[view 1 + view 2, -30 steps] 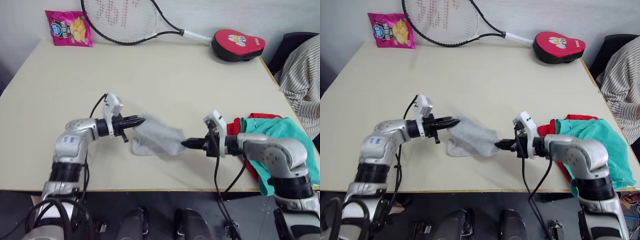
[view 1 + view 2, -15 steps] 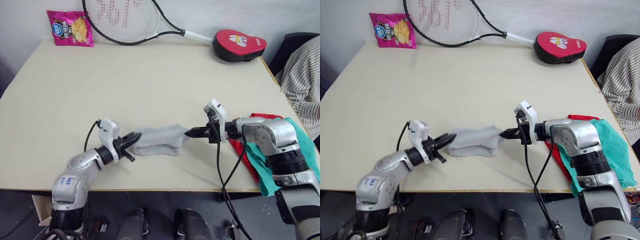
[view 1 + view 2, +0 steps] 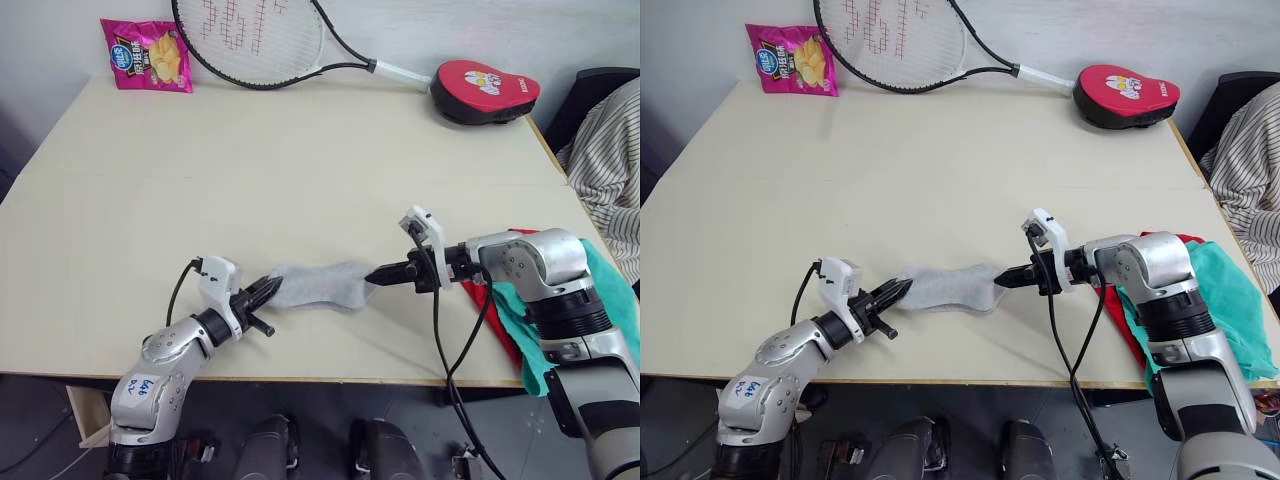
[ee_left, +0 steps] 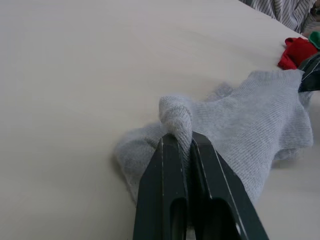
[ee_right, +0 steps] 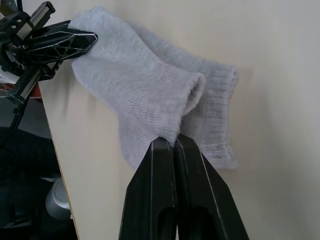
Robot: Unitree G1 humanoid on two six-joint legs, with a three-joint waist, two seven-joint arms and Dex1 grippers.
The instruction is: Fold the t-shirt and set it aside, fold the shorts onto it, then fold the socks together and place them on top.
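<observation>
The light grey socks [image 3: 315,285] lie stacked and stretched along the table's front edge. My left gripper [image 3: 270,290] is shut on their left end, pinching a fold of fabric [image 4: 176,116]. At the right end my right gripper [image 3: 378,274] is shut on the cuff [image 5: 182,107]. The socks [image 3: 945,288] hang taut between the two grippers, just above or on the table. The teal green shorts [image 3: 610,300] lie on the red t-shirt [image 3: 490,300] at the table's front right corner, behind my right arm.
A tennis racket [image 3: 255,40], a pink snack bag [image 3: 145,68] and a red pad [image 3: 484,90] lie along the far edge of the beige table [image 3: 300,170]. A person in a striped top [image 3: 610,150] sits at the right.
Both grippers have kept hold of the socks. The left gripper dropped toward the front edge and the socks went from a slack bunch to a stretched strip.
</observation>
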